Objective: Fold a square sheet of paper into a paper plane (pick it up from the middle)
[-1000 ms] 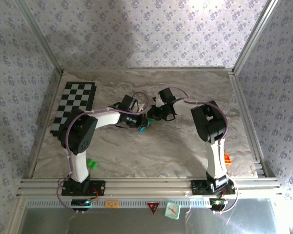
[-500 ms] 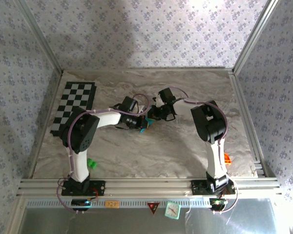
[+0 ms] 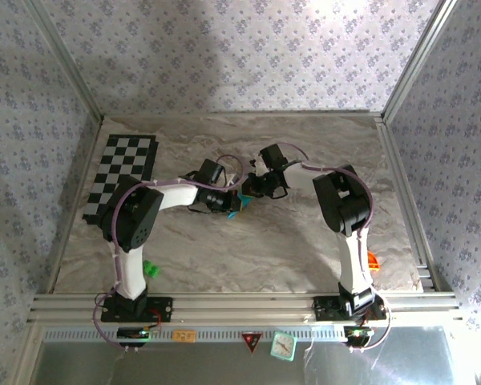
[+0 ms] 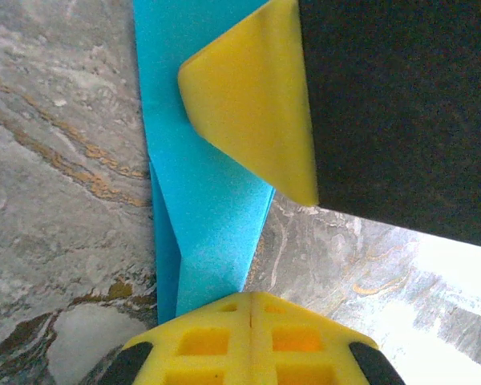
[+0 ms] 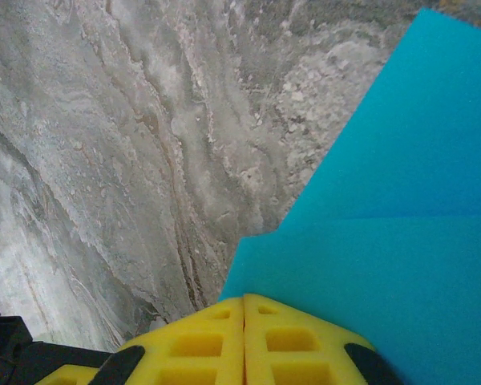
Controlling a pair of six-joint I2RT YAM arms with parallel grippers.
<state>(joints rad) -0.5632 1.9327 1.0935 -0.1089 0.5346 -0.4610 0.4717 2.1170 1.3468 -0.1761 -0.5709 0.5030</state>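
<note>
The yellow fingers of the left gripper (image 4: 250,298) are being pressed shut on a creased sheet of thin cyan-blue paper (image 4: 200,208). The same sheet is being pinched by the right gripper (image 5: 244,301), its fingers closed, at the middle of the marbled grey table (image 3: 305,249).

Checkerboard mat (image 3: 120,175) left of paper (image 3: 239,208)
</note>
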